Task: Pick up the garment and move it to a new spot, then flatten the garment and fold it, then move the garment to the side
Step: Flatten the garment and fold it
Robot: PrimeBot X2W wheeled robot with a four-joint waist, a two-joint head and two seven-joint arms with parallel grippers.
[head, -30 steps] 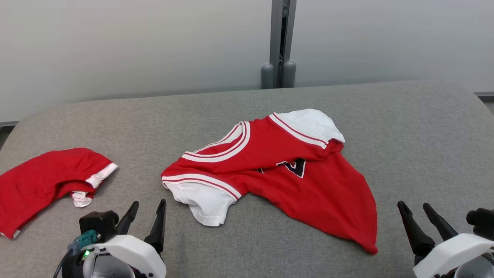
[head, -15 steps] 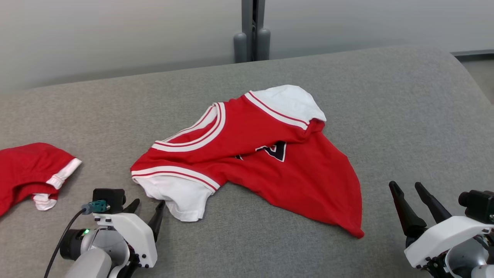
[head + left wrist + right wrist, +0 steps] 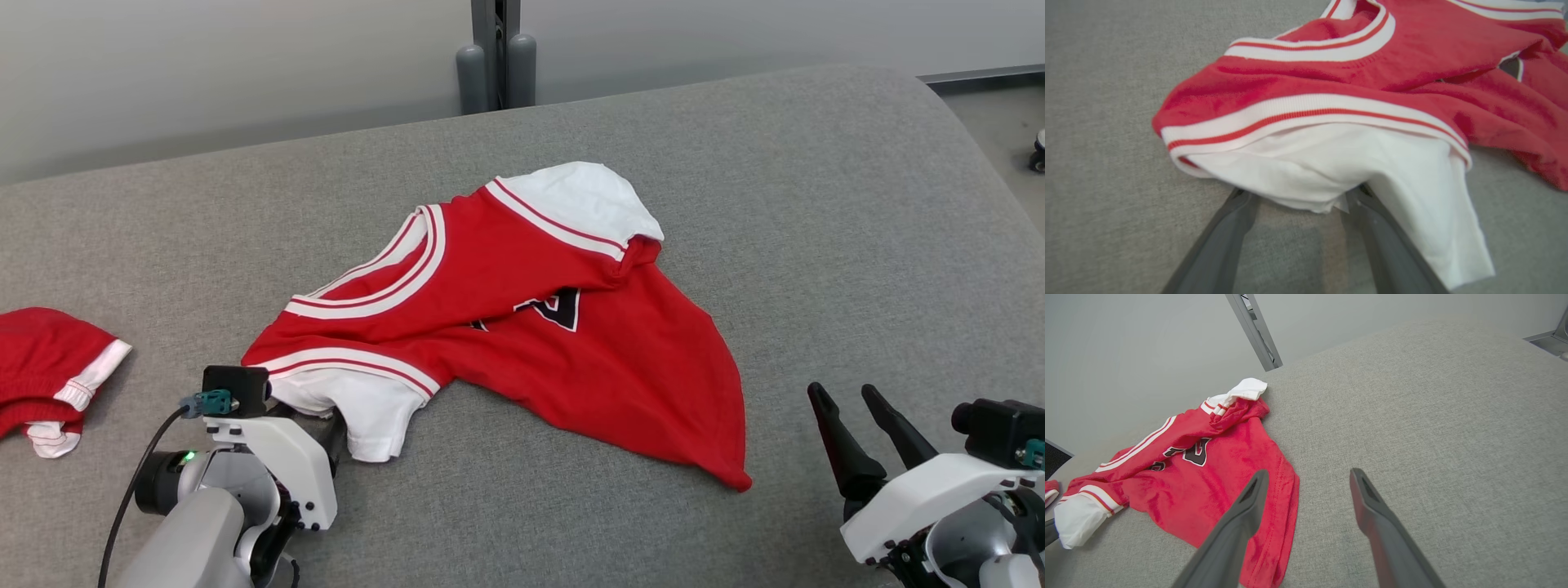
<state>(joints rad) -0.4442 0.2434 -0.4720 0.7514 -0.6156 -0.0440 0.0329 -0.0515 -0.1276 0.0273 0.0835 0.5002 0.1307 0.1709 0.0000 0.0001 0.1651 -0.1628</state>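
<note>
A red jersey (image 3: 637, 384) with white sleeves and striped trim lies crumpled in the middle of the grey table (image 3: 816, 204). Its near white sleeve (image 3: 371, 408) hangs toward me. My left gripper (image 3: 318, 418) is open at that sleeve. In the left wrist view the sleeve's edge (image 3: 1412, 171) drapes over both fingertips of the left gripper (image 3: 1300, 192), whose jaws stand apart. My right gripper (image 3: 842, 390) is open over bare table, right of the jersey's lower corner. The right wrist view has the jersey (image 3: 1208, 477) to the left of the right gripper (image 3: 1308, 473).
A second red garment (image 3: 41, 367) with white cuffs lies at the table's left edge. A grey post (image 3: 490, 49) stands behind the table against the pale wall. The table's right edge drops to the floor, where a small wheel (image 3: 1038, 151) shows.
The camera has shifted, sliding the scene left and up. My left gripper has advanced to the white sleeve, its fingertips now under the sleeve's edge. The right gripper stays open.
</note>
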